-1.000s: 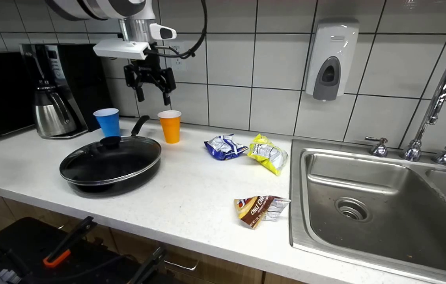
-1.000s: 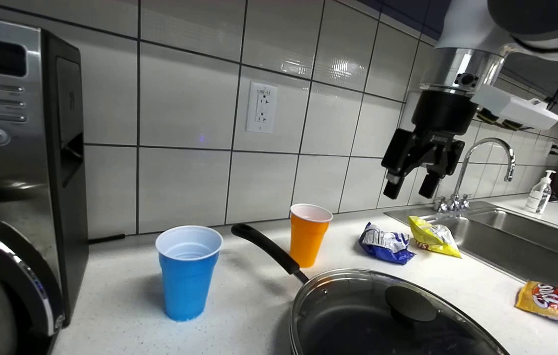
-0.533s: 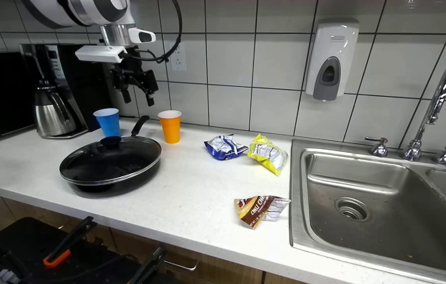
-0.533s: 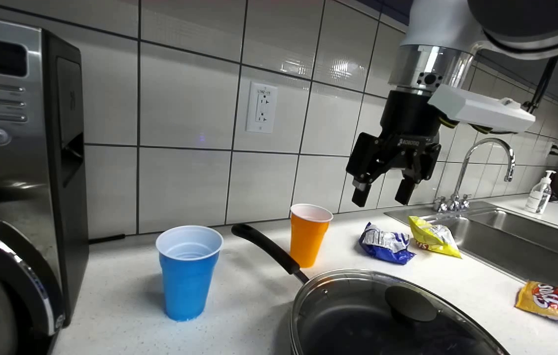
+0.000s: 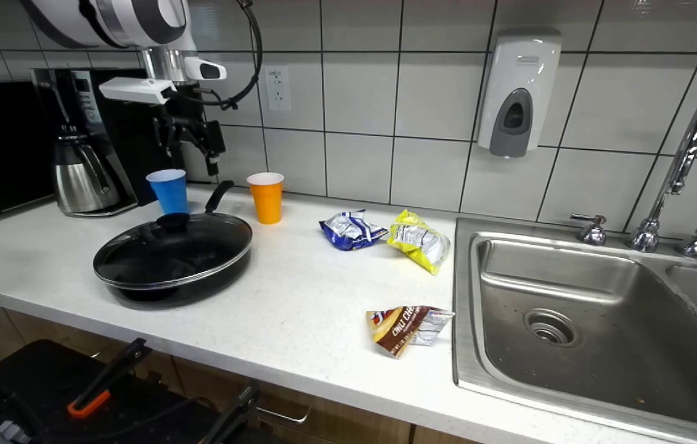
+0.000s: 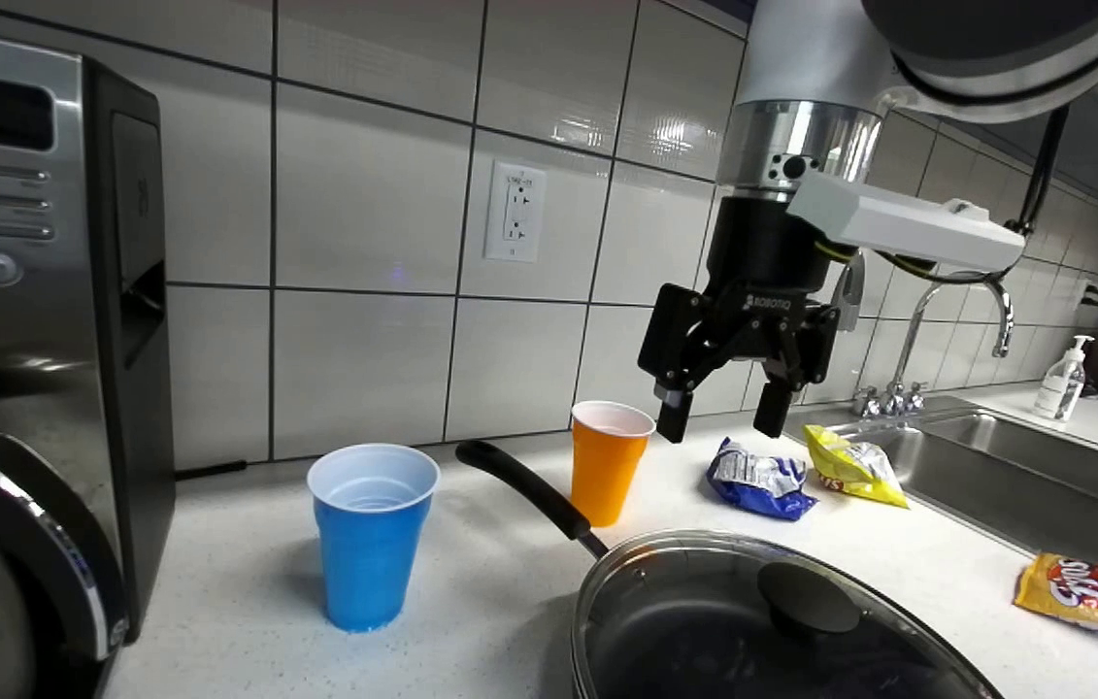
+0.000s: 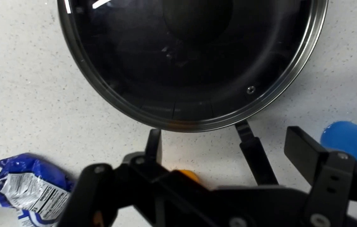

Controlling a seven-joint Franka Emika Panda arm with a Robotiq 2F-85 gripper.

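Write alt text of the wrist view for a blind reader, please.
An open, empty gripper above a counter, the handle of a lidded pan showing between its fingers. The pan lies at the top, a blue cup at the right edge, a blue snack bag at lower left; an orange cup is mostly hidden behind the gripper.

Matt hand [image 6: 723,417]; glossy, metal-rimmed glass lid [image 5: 169,253]; smooth plastic blue cup [image 6: 371,553] and orange cup [image 6: 609,471]; satin metal sink [image 5: 466,345].

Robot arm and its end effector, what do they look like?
The arm is white and dark grey, with a shiny silver ring and a curved black cable. The end effector is black, with two chunky fingers and ROBOTIQ written on it.
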